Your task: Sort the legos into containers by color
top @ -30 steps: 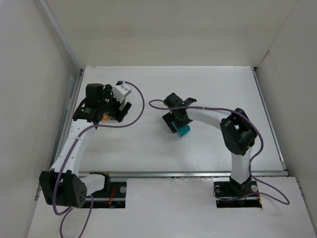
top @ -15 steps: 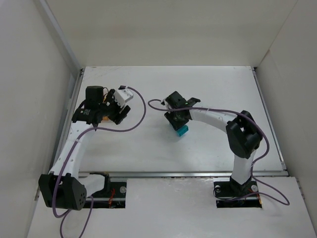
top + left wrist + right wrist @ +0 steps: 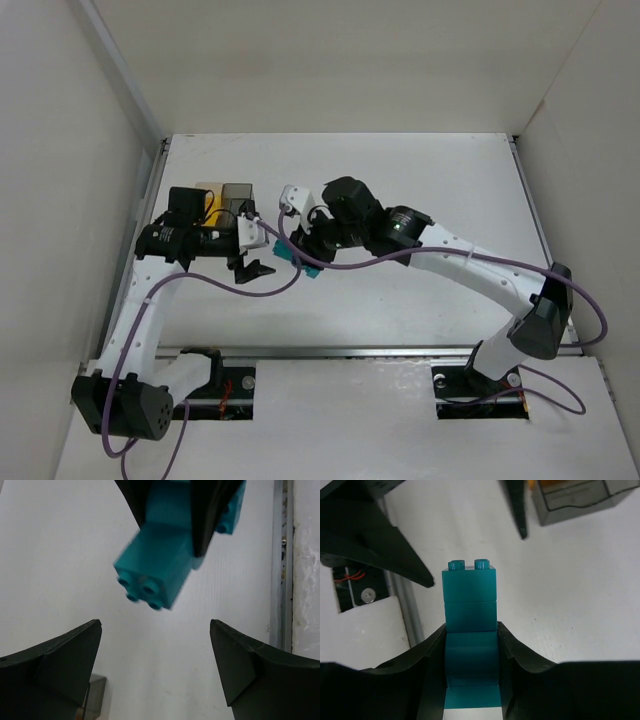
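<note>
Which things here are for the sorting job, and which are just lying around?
For the job:
- teal lego block, held in the right gripper
- amber container
- grey container
- left gripper, open

Just there:
- purple cable
- metal rail

You will find no legible text, label, brand, number or sign in any view, neither on the teal block (image 3: 470, 610) nor on the containers (image 3: 224, 193) at the far left of the table (image 3: 430, 180).
</note>
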`<state>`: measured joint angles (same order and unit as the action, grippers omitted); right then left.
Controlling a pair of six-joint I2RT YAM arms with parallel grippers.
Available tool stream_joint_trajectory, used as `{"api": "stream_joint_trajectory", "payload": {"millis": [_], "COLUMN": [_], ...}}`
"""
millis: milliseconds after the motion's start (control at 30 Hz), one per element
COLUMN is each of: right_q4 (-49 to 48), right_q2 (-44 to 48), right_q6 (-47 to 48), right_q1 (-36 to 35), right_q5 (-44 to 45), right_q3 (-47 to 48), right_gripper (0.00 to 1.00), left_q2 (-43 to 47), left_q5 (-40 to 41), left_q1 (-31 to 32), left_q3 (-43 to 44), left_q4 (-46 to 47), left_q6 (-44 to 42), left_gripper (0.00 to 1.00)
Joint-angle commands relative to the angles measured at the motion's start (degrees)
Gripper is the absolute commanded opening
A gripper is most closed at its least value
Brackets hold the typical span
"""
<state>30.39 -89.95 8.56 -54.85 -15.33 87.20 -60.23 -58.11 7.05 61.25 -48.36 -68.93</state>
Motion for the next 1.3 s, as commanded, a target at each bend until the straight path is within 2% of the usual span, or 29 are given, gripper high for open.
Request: {"api": "stream_joint_trajectory", "payload": {"millis": [0, 67, 167, 267, 433, 567, 600, 767, 1033, 1200, 1267], "right_q4": [-3.23, -4.46, -4.46, -4.46, -4.46, -4.46, -4.46, -6.48, -9.82, -9.49, -6.15], "right_q2": [-0.66, -0.66, -0.66, -1.19, -1.19, -1.19, -1.19, -0.67, 0.66, -5.74, -12.59], "right_q6": [1.99, 2.52, 3.21, 3.74, 3.75, 3.75, 3.75, 3.75, 3.14, -2.48, -5.2], "right_q1": [-1.92, -2.54, -2.54, -3.16, -3.16, -3.16, -3.16, -3.16, -2.29, 2.98, 4.48], "right_q5": [-4.09, -4.61, -5.23, -5.76, -5.76, -5.76, -5.24, -0.94, 3.12, 7.23, 9.52], "right_q3": [1.4, 1.92, 1.92, 1.92, 1.92, 1.92, 1.92, -4.29, -10.46, -8.55, -3.28], "right_gripper": [0.0, 0.0, 0.0, 0.0, 0.0, 0.0, 0.0, 0.0, 0.0, 0.0, 0.0], "left_q2": [-0.68, -1.2, -1.73, -1.74, -2.26, -2.26, -2.26, -2.26, -3.49, -4.81, -5.34], "left_q5": [-10.87, -11.41, -12.65, -13.26, -13.26, -13.26, -13.26, -9.66, -5.97, -5.44, -4.92], "left_q1": [0.16, 0.16, 0.16, 0.77, 1.3, 1.3, 1.3, 1.3, -2.56, -3.62, -4.41], "left_q3": [3.26, 4.92, 6.33, 6.33, 6.33, 6.86, 6.86, 7.48, 6.95, 6.43, 5.9], "left_q4": [-2.62, -4.1, -8.04, -11.49, -12.02, -12.02, -12.02, -12.02, -5.34, -2.02, -0.52], "left_q6": [-2.53, -2.53, -6.38, -10.87, -11.41, -11.41, -11.41, -10.26, -1.83, 0.01, 2.65], "left_gripper": [0.88, 0.86, 0.76, 0.75, 0.48, 0.15, 0.02, 0.0, 0.0, 0.0, 0.0]}}
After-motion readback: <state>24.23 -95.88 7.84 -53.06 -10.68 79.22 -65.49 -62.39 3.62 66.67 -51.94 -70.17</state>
